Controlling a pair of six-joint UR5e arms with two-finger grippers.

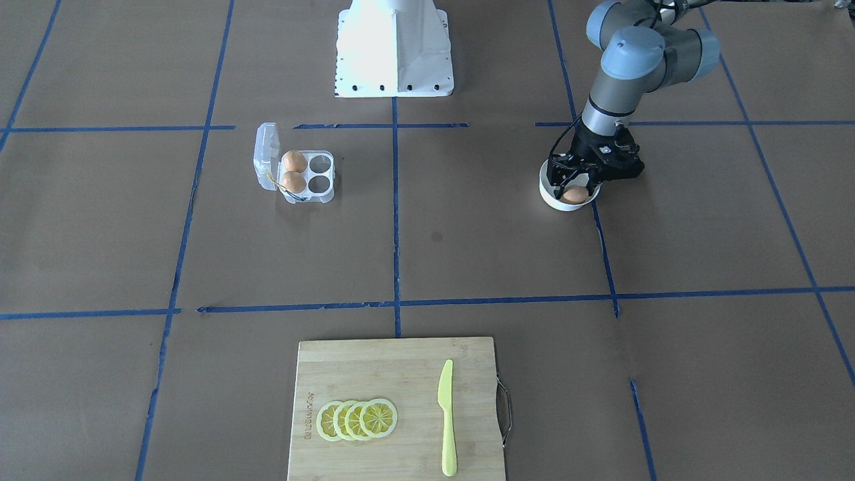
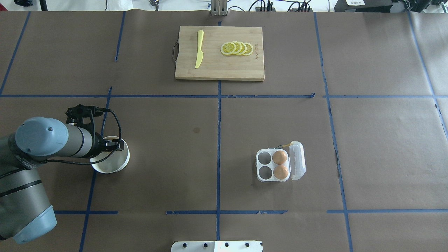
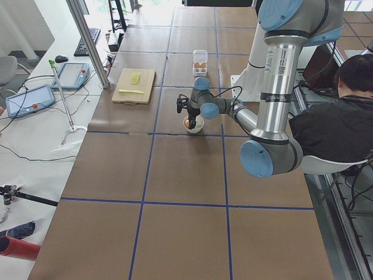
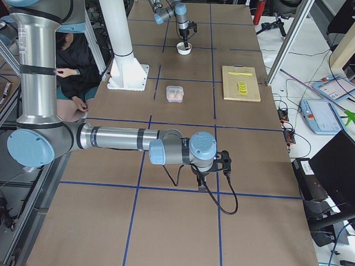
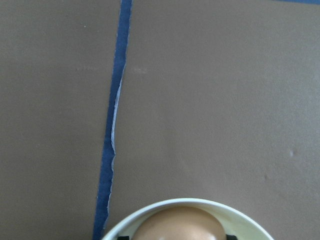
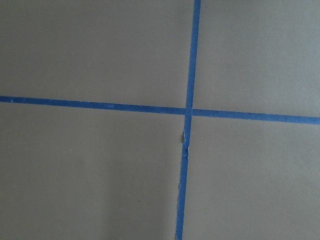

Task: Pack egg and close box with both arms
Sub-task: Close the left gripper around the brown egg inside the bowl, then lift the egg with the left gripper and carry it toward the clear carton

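Observation:
The egg lies in a round white bowl on the robot's left side. My left gripper reaches down into the bowl; in the left wrist view its black pads sit tight against both sides of the egg. The box is a clear four-cell carton, lid open, with two like eggs in the cells by the hinge and two cells bare. My right gripper shows only in the exterior right view, low over bare table far from the box; I cannot tell if it is open.
A wooden cutting board with lemon slices and a yellow knife lies at the far side from the robot. The white pedestal base stands at the robot's edge. Blue tape lines cross the brown table cover.

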